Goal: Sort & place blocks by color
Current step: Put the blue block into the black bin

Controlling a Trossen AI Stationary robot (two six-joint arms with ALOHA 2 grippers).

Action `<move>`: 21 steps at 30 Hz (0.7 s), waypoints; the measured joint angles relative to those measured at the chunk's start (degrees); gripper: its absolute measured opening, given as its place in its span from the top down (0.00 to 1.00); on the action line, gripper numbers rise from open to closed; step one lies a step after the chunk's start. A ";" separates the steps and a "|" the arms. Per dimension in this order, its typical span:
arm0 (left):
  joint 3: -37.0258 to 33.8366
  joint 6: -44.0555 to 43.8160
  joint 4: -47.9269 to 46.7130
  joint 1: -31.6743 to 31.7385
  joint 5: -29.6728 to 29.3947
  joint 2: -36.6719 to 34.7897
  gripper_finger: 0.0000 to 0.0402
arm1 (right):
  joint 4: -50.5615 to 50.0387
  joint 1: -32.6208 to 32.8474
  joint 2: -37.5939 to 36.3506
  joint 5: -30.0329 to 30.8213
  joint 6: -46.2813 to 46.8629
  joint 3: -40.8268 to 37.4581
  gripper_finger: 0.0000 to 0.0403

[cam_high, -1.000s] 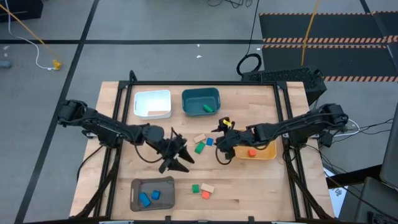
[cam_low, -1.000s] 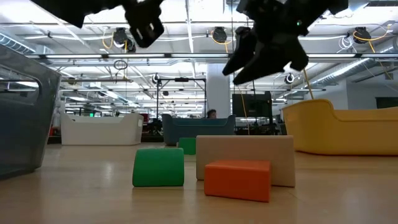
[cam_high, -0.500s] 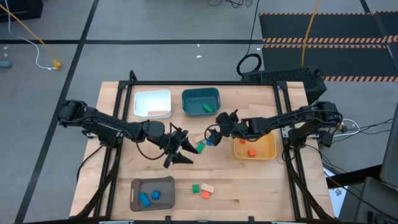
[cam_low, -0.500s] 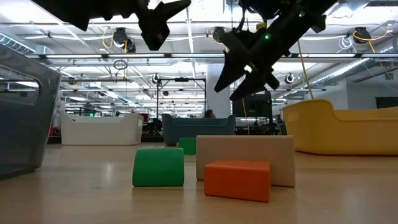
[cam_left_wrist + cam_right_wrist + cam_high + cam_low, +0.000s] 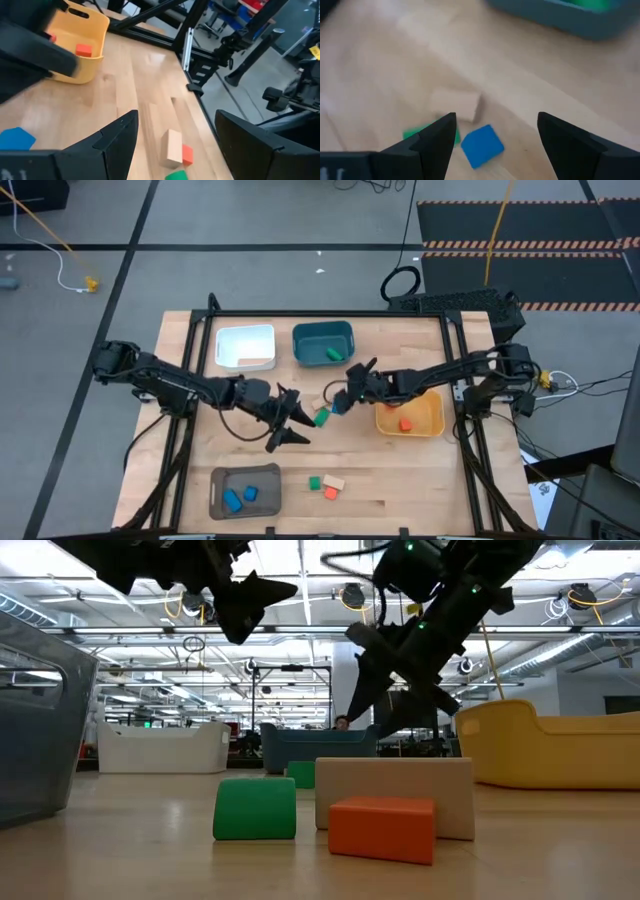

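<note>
Three blocks lie together at the table's middle: tan (image 5: 455,105), green (image 5: 321,418) and blue (image 5: 481,145). My right gripper (image 5: 346,390) hangs open just above them, slanting down, touching none. My left gripper (image 5: 292,430) stands open in the air a little to their left, holding nothing. Near the front edge lie a green block (image 5: 255,808), a tan block (image 5: 395,795) and an orange block (image 5: 383,828), side by side on the tabletop.
A white bin (image 5: 245,347) and a teal bin (image 5: 323,332) holding a green block stand at the back. A yellow bin (image 5: 428,424) with an orange block (image 5: 405,423) is at the right. A grey bin (image 5: 218,498) with blue blocks is at the front left.
My right gripper has gone down to above the middle blocks, and rolled about its own axis while staying open. My left gripper has turned a little in place and is still open.
</note>
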 joint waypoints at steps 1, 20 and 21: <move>0.00 0.08 -0.09 -0.10 -0.60 0.00 0.34 | -0.36 -0.34 0.06 -0.05 3.85 0.00 0.33; -0.01 7.38 -6.38 3.22 -0.79 0.00 0.34 | 7.58 4.40 7.22 0.29 23.67 0.21 0.33; -0.02 7.41 -6.63 3.22 -0.79 0.00 0.34 | 7.54 4.49 7.44 0.29 23.29 0.57 0.33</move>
